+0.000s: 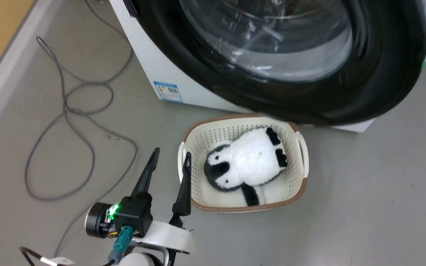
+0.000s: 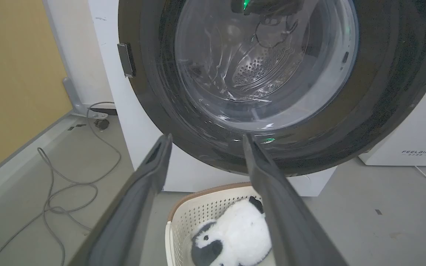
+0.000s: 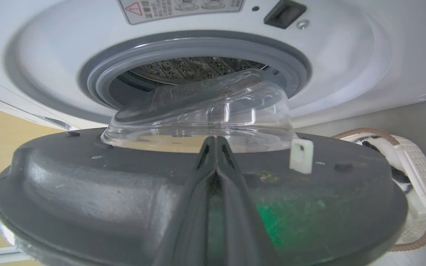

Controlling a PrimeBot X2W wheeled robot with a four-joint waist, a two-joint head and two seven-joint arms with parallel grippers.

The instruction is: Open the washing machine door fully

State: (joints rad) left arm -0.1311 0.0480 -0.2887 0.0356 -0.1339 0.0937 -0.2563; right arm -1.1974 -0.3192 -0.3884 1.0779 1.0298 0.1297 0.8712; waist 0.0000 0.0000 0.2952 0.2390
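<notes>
Two grippers work a white front-loading washer [image 1: 161, 70] from opposite faces of its round door [image 1: 309, 99]. The right gripper [image 3: 213, 139] is closed, its two fingers [image 3: 196, 207] pressed together with nothing between them. It lies along the door's dark grey inner face, tips at the foot of the clear glass bowl [image 3: 198, 111]. Whether the fingers press on the plastic cannot be told. Just right of those tips a small white latch [image 3: 301, 156] stands up from the door. Beyond the tips, the bowl's crown overlaps the blue-grey gasket [image 3: 198, 46] and the perforated drum [image 3: 183, 66] behind it. The door stands ajar, swung off the washer's front but at a shallow angle to it.

The left gripper [image 1: 172, 153] hangs open and empty, fingers spread wide, well above the grey floor [image 1: 364, 192]. Ahead of and above its tips looms the door's glossy black outer rim, apart from the gripper, with the drum's holes showing through the glass. A blue sticker [image 1: 168, 91] marks the washer's front low down, straight ahead of the fingers. Below the right-hand finger sits a cream basket [image 1: 198, 140] with a brown rim, a plush penguin [image 1: 250, 159] lying on its back inside. That finger crosses the basket's near handle in the head view, but is above it, not touching. To the gripper's left a grey cable [image 1: 65, 111] loops across the floor.
</notes>
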